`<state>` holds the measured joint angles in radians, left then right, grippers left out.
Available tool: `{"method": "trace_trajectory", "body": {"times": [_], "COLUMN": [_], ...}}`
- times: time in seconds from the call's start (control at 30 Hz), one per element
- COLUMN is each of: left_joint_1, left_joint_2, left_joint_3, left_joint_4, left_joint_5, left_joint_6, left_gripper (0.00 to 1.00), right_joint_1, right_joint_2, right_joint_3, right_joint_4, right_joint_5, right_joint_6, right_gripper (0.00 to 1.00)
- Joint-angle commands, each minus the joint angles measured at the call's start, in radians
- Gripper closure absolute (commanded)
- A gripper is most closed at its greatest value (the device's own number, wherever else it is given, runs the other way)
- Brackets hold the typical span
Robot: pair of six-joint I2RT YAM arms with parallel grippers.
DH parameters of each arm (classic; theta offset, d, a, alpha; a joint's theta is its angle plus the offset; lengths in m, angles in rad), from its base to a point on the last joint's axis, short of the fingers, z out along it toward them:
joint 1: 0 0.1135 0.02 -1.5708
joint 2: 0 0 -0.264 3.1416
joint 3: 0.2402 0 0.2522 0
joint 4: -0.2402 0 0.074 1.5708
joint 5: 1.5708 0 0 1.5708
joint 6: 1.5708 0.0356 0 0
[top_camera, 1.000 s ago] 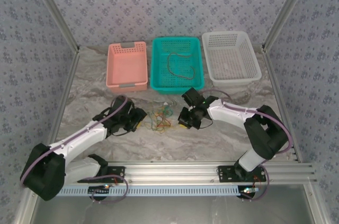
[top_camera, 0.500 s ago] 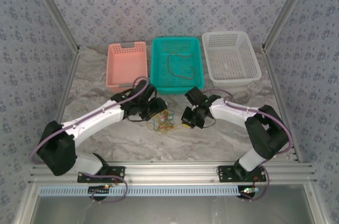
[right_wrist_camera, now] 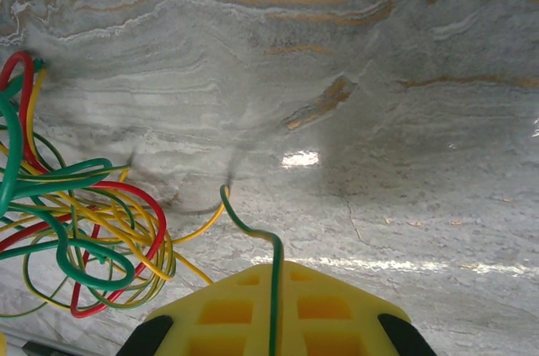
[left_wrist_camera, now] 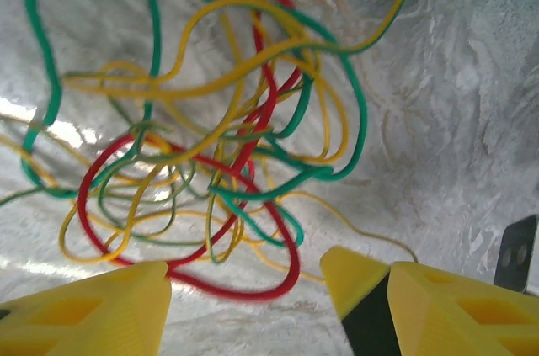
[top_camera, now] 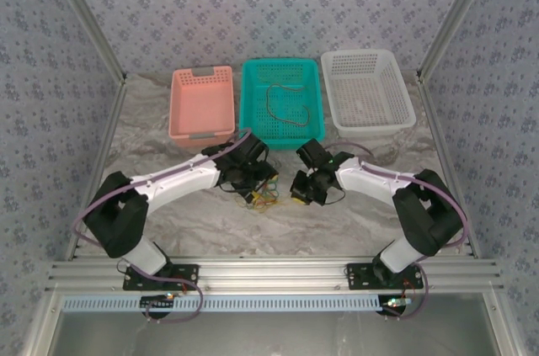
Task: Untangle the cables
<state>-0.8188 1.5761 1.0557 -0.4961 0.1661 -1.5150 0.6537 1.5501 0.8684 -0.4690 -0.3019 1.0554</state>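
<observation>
Roughly mid-task, by my reading. Marble table point(top_camera: 168, 221) carries everything; left arm point(top_camera: 177, 178) and right arm point(top_camera: 379, 179) both reach in toward its middle.

Three baskets along the far edge: pink basket point(top_camera: 202, 75) toward the far-left corner, teal basket point(top_camera: 282, 64) in the centre, white basket point(top_camera: 362, 55) toward the far-right; one brown cable point(top_camera: 271, 108) lies loose in the teal one, so one strand seems freed and sorted; I see nothing in the pink or the white.

Left gripper point(top_camera: 253, 178) hangs over the pile; wrist view shows it point(left_wrist_camera: 247, 270) spread wide, fingers either side of a red loop point(left_wrist_camera: 244, 294), gripping nothing.

Right gripper point(top_camera: 300, 188) sits just beside the pile on its right; in its wrist view the gripper point(right_wrist_camera: 274, 310) looks pressed together on one green cable point(right_wrist_camera: 273, 289), which leads back toward the pile.

Tangle point(top_camera: 263, 198) rests mid-table, between the grippers, on the near side of the teal basket; yellow, red and green strands point(left_wrist_camera: 210, 146) are thoroughly interlooped point(right_wrist_camera: 84, 230); most of the separating is not yet done.
</observation>
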Motion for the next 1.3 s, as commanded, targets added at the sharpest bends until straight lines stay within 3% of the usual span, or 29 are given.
{"method": "trace_trajectory", "body": {"times": [0.0,0.17,0.23,0.47,0.77,1.07,1.27], "left_joint_1": [0.014,0.034,0.042,0.178,0.452,0.523,0.541], "left_joint_2": [-0.008,0.012,-0.023,-0.273,-0.569,-0.596,-0.546], "left_joint_3": [-0.047,-0.060,-0.073,-0.212,-0.364,-0.386,-0.364], "left_joint_4": [0.018,0.032,-0.009,-0.152,-0.298,-0.303,-0.270], "left_joint_5": [-0.038,-0.040,-0.080,-0.201,-0.188,-0.154,-0.137], "left_joint_6": [-0.017,0.011,0.033,0.131,0.256,0.291,0.313], "left_gripper": [0.40,0.92,1.00,1.00,1.00,1.00,1.00], "right_joint_1": [-0.008,-0.016,-0.028,-0.157,-0.488,-0.769,-0.824], "right_joint_2": [-0.034,-0.054,-0.072,-0.209,-0.352,-0.387,-0.376], "right_joint_3": [-0.014,-0.029,-0.034,-0.052,-0.012,0.106,0.191], "right_joint_4": [-0.033,-0.040,-0.059,-0.190,-0.373,-0.497,-0.497], "right_joint_5": [0.007,0.012,0.021,0.063,0.043,0.053,0.080], "right_joint_6": [-0.014,-0.016,-0.028,-0.112,-0.294,-0.393,-0.408], "right_gripper": [1.00,1.00,1.00,1.00,1.00,1.00,1.00]}}
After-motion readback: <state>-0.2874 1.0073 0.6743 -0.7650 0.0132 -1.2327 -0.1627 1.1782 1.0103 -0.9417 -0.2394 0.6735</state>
